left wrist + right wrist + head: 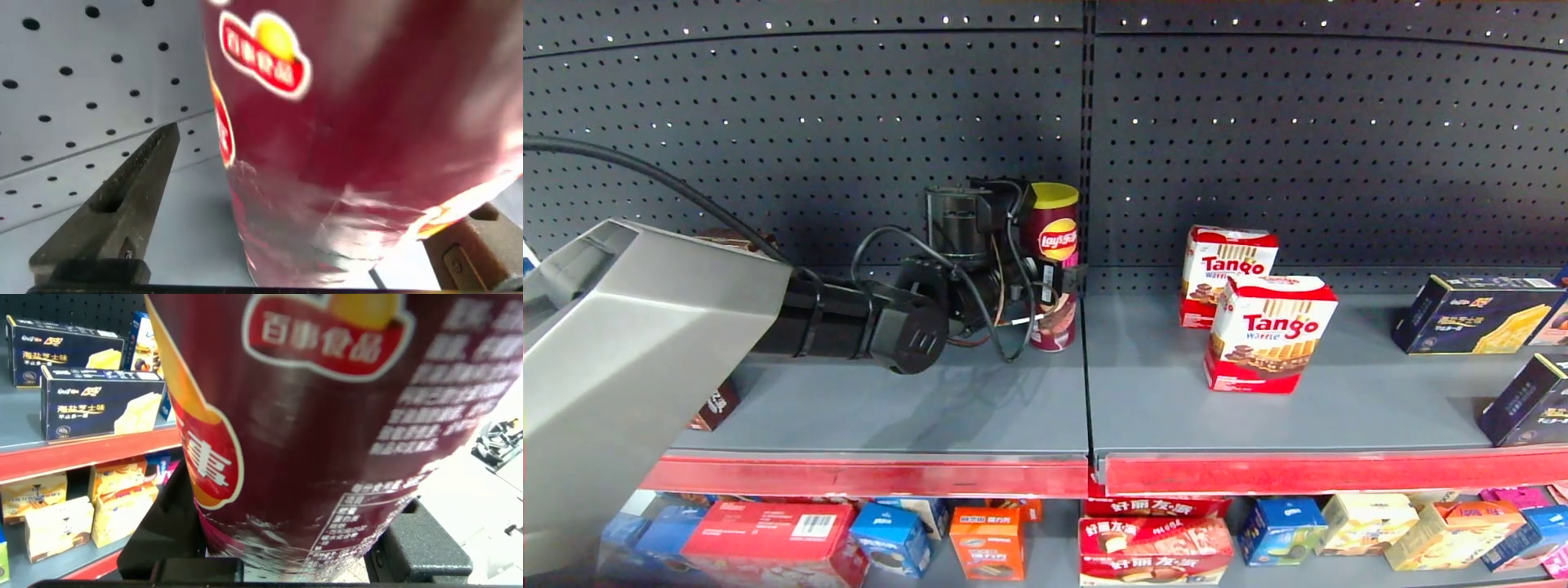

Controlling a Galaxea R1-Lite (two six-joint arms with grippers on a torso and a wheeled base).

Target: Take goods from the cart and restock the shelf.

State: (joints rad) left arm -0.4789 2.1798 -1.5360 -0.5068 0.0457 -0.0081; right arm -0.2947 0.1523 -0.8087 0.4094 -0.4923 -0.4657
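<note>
Head view shows grey, red-edged shelf (1160,408) backed by dark pegboard (1298,147).

Two chip cans (1052,245) (327,433), two wafer boxes (1227,273) (1270,331).

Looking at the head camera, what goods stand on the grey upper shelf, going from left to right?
dark brown box → chips can → rear wafer box → front wafer box → long dark blue box
</note>
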